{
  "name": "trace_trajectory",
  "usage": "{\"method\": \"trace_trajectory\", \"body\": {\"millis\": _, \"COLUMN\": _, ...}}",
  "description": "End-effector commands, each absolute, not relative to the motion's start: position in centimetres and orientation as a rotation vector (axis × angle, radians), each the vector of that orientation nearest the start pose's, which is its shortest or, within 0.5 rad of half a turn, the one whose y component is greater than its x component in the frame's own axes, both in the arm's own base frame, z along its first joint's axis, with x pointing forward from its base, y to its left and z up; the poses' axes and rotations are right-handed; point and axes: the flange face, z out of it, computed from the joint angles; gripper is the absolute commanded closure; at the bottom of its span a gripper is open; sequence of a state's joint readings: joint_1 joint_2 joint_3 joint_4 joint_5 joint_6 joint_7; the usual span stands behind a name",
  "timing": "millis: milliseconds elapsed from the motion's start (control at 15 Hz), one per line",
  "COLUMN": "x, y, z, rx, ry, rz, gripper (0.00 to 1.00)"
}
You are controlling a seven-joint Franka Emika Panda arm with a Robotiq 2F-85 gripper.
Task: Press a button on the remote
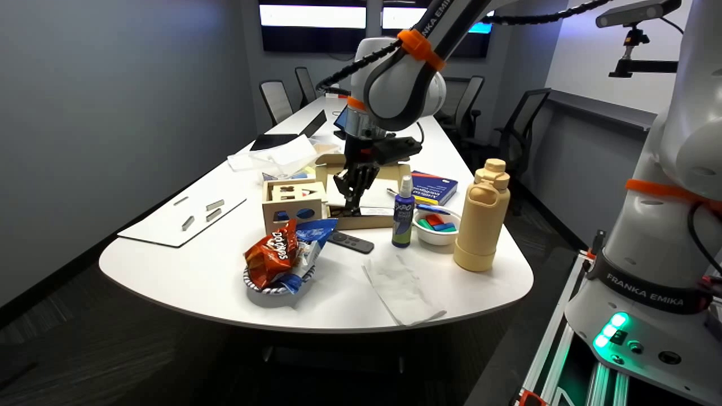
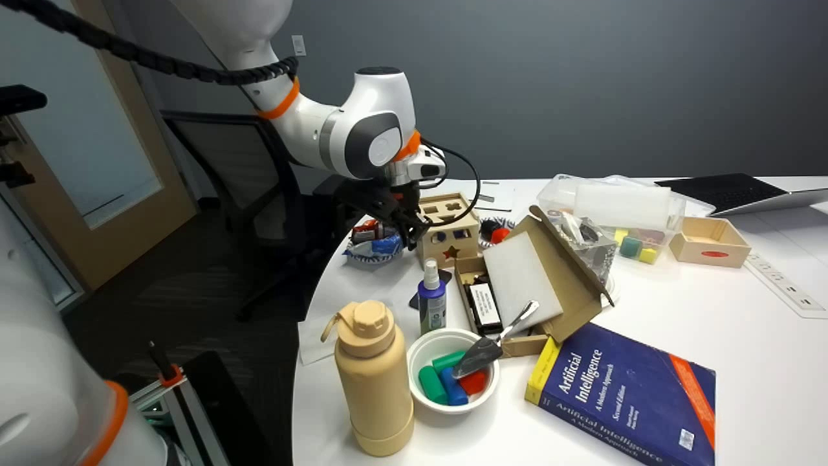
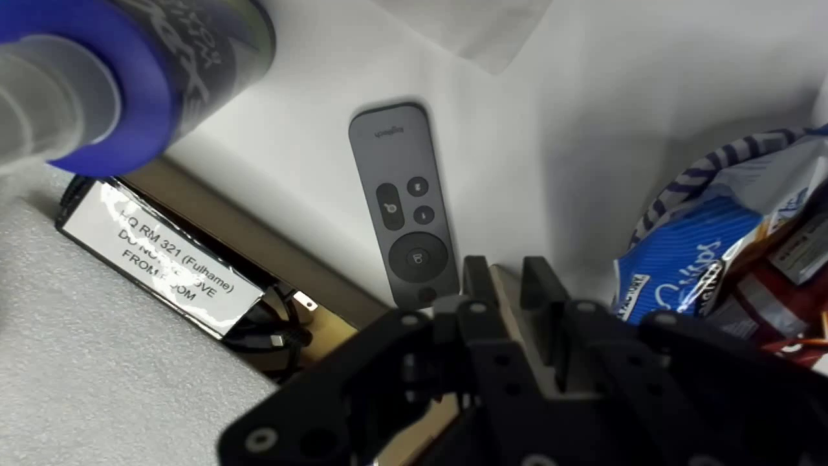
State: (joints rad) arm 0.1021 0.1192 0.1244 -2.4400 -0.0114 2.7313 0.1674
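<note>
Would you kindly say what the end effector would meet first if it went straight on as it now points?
Probably the white tabletop beside the remote: in the wrist view the end effector seems aimed past its long edge. Depth is unclear; it might graze the remote.

Grey walls (image 1: 141,113), dark streaked floor (image 1: 84,332), long white table (image 1: 208,276) with rounded end, mesh-backed chairs (image 1: 276,104) on both sides, lit screens (image 1: 313,28) beyond, white board (image 1: 586,65) above ledge (image 1: 599,110), wood door (image 2: 123,236) with glass pane (image 2: 84,116).
</note>
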Motion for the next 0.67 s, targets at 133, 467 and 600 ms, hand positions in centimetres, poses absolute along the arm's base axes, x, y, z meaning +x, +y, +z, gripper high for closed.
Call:
{"method": "trace_trajectory", "body": {"millis": 133, "x": 51.8, "y": 10.5, "z": 24.3, "rx": -3.069, "ry": -0.051, "rz": -0.328, "gripper": 1.0}}
{"method": "trace_trajectory", "body": {"millis": 467, "x": 52.5, "y": 9.9, "z": 21.7, "rx": -3.066, "ry": -0.072, "rz": -0.281, "gripper": 1.0}}
{"method": "trace_trajectory", "body": {"millis": 600, "x": 52.8, "y": 9.9, "z": 20.9, "rx": -3.052, "ry": -0.107, "rz": -0.272, "gripper": 1.0}}
